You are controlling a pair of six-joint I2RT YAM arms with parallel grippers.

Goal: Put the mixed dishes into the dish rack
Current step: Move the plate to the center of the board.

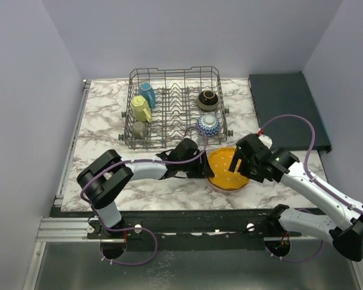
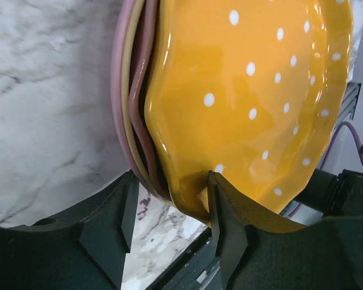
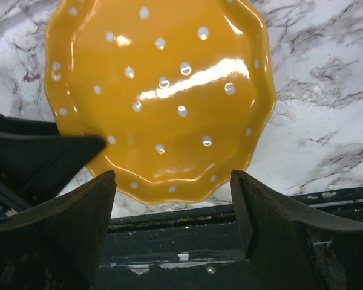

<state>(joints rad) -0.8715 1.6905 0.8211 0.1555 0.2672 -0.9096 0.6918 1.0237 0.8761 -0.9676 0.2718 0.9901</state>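
Observation:
An orange white-dotted plate (image 1: 228,170) (image 2: 254,90) (image 3: 163,84) lies on a pink plate (image 2: 118,90) near the table's front edge. My left gripper (image 1: 201,164) (image 2: 172,205) is closed over their stacked left rims, one finger on the orange face and the other against the pink rim. My right gripper (image 1: 242,162) (image 3: 172,199) hovers open over the plate's right side, holding nothing. The dish rack (image 1: 175,77) holds a blue mug (image 1: 147,93), a yellow-green mug (image 1: 141,109), a grey cup (image 1: 138,128), a dark brown bowl (image 1: 207,99) and a blue-white bowl (image 1: 208,125).
A dark flat tray (image 1: 287,106) lies at the back right of the marble table (image 1: 103,121). A black rail (image 1: 187,220) runs along the front edge just below the plates. Grey walls enclose the sides and back.

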